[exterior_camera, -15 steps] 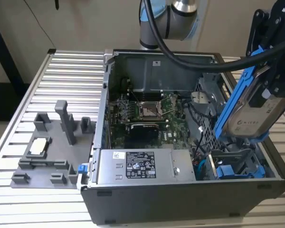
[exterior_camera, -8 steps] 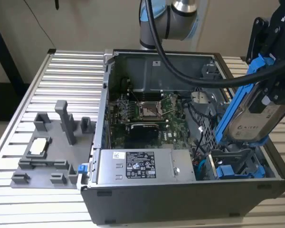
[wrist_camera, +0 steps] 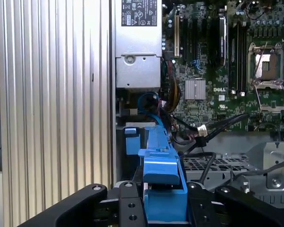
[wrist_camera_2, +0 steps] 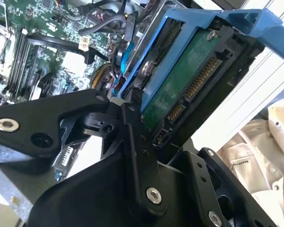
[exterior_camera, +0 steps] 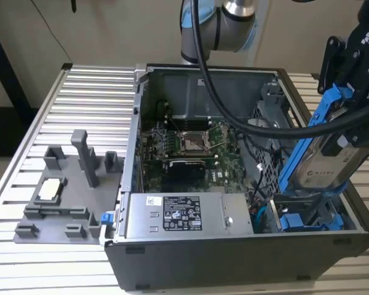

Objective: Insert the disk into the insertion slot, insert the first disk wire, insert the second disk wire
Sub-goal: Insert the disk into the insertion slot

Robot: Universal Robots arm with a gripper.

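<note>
Clearly the disk (exterior_camera: 323, 153) is off the bench (exterior_camera: 92, 104) and in the air. It hangs steeply tilted at the exterior view's right, over the near right corner of the open computer case (exterior_camera: 172, 261). Its lower end is just above the insertion slot (exterior_camera: 310, 206) and, as far as I can judge, not yet inside it.

The tool (exterior_camera: 352, 120) is clamped on the disk's upper part. In the first wrist view the blue carrier (wrist_camera: 163, 182) sits squeezed between the black fingers (wrist_camera: 128, 208). In the second wrist view the green board and connector edge (wrist_camera_2: 194, 90) lie on the end held by the tool, which suits plugging the wires afterwards.

To seat it well, I judge that the long blue rails must be squared to the grey cage walls and the tilt matched to the bay's own line. Otherwise one rail will bind. Another blue-fronted carrier (exterior_camera: 292, 222) sits low in the same cage, so the disk must not catch on it. A thick black cable (exterior_camera: 258, 128) drapes across the case towards the tool and is best kept clear of the cage mouth.
</note>
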